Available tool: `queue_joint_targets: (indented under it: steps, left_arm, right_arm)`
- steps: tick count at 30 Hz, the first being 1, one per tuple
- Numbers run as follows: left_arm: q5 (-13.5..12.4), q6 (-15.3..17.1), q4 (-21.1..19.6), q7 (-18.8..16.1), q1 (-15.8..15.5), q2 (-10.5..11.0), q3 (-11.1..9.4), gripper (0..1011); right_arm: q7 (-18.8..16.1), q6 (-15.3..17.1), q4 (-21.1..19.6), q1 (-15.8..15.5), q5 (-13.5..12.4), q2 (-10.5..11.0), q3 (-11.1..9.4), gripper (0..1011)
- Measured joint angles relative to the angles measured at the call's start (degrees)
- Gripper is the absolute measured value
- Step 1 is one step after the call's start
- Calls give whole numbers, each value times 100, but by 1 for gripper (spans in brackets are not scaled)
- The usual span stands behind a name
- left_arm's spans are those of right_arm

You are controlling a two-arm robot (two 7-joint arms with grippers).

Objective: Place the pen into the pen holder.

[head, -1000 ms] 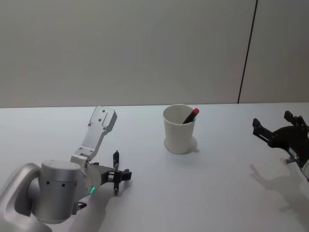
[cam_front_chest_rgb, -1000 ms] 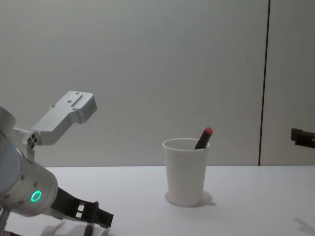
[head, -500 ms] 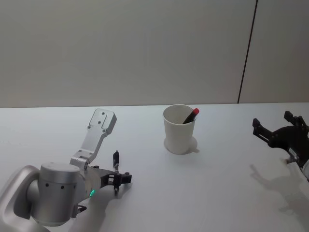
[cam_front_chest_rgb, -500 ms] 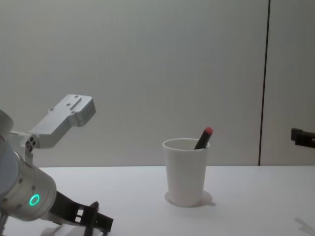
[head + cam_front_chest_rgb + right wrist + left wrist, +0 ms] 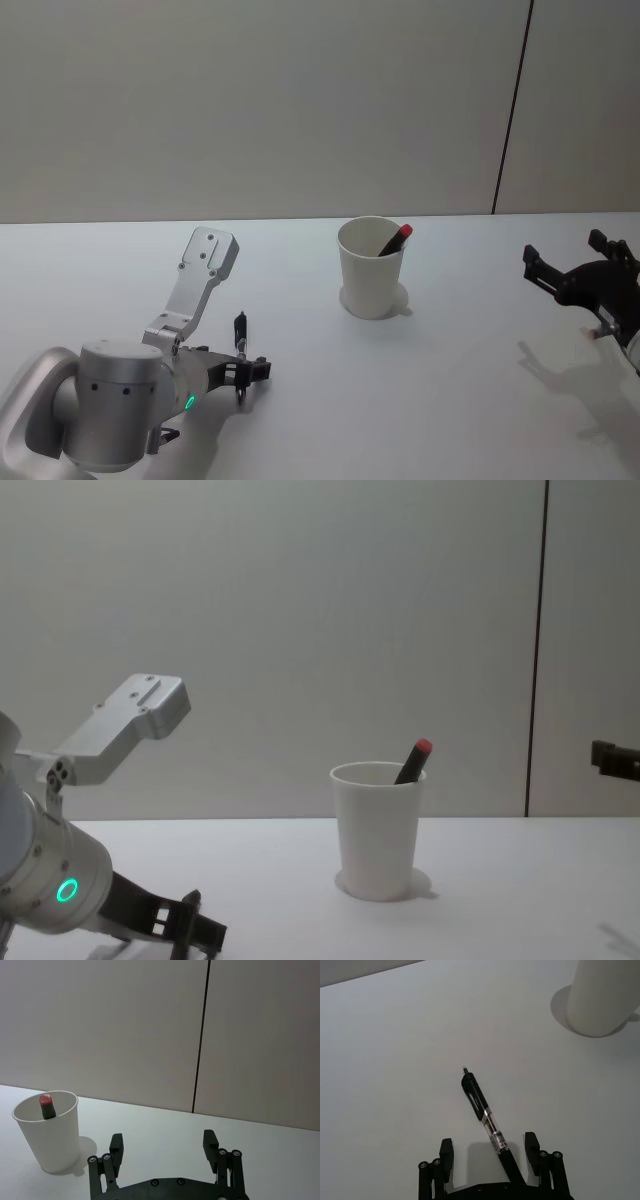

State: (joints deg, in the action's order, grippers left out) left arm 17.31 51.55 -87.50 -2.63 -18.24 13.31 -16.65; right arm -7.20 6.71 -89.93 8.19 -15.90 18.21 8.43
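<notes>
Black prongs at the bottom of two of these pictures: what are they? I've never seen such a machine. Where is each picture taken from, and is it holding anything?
Those prongs are gripper fingers, which serve as the robot's hands. It has two arms, and a camera on each wrist looks out past the fingers. The other two pictures come from a camera on its head, looking down, and one on its chest, looking across the white table. The left gripper is low over the table and open. A black pen lies between its fingers, not yet clamped. The right gripper hangs open off to the right, holding nothing. In the middle stands a white paper cup, the pen holder, with a red-tipped pen leaning inside.
</notes>
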Motion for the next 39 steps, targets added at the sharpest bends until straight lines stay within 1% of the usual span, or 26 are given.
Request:
queue_joint_targets:
  steps: [4,5,6,9,10,12,13,15,19,21,22,39]
  left_arm:
    - [-34,-19,-1,28,11,-6,5,822]
    - [-42,-21,-1,32,11,-8,6,812]
    - [-62,-24,1,41,13,-11,6,752]
    - [-103,-32,11,60,14,-20,7,695]
    - [-113,-34,14,64,14,-23,6,636]
    - [-142,-35,20,72,14,-28,6,596]
    - [-151,-35,23,75,13,-31,6,539]
    - [-170,-35,28,81,13,-37,6,497]
    - [-227,-24,41,96,12,-50,5,355]
    - [-243,-20,43,103,12,-54,5,315]
    - [-263,-17,46,110,12,-59,5,259]
    - [-427,-28,53,202,27,-89,21,145]
  right_arm:
    - [0,0,0,0,0,0,0,1002]
    - [0,0,0,0,0,0,0,1002]
    - [0,0,0,0,0,0,0,1002]
    - [0,0,0,0,0,0,0,1002]
    - [0,0,0,0,0,0,0,1002]
    - [0,0,0,0,0,0,0,1002]
    - [0,0,0,0,0,0,0,1002]
    - [0,0,0,0,0,0,0,1002]
    - [0,0,0,0,0,0,0,1001]
    - [0,0,0,0,0,0,0,1002]
    - [0,0,0,0,0,0,0,1002]
    - [0,0,0,0,0,0,0,1002]
